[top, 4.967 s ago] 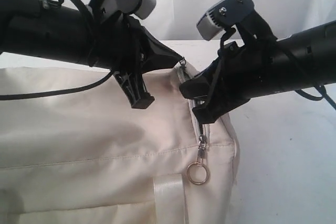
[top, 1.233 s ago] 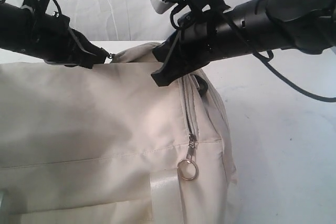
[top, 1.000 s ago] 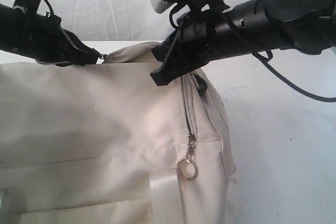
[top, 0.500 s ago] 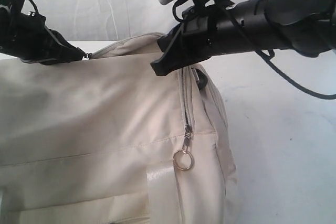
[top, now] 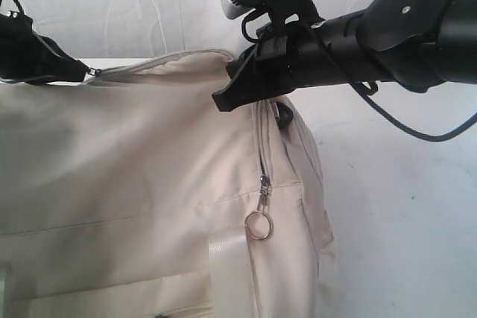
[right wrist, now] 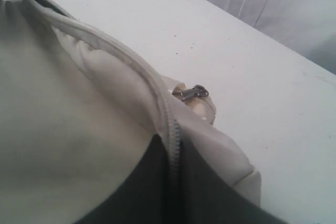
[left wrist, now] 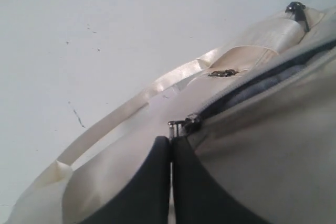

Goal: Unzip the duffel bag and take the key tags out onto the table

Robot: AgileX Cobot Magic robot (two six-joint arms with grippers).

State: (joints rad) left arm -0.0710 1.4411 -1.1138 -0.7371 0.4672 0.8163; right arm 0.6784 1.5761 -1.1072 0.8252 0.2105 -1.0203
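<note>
The cream duffel bag [top: 134,176] fills the lower left of the exterior view on the white table [top: 402,206]. My left gripper [top: 86,74] is at the far left, shut on the top zipper's small metal pull [left wrist: 181,126]. Behind that pull the zipper gapes and shows dark grey lining [left wrist: 262,80]. At the bag's right end my right gripper [top: 222,100] is shut on the zipper seam [right wrist: 173,129], pinching the fabric. A metal ring zipper pull [top: 258,225] hangs on the bag's near side. The key tags are hidden.
A pale webbing strap [left wrist: 126,111] lies loose on the table beside the bag. A second small slider [right wrist: 191,93] sits on the bag's end. Bare white table [right wrist: 262,72] stretches to the right, with a white backdrop behind it.
My left gripper has travelled left along the bag's top with the zipper pull, and the open stretch of zipper has lengthened. My right gripper has shifted and closed anew on the bag's end.
</note>
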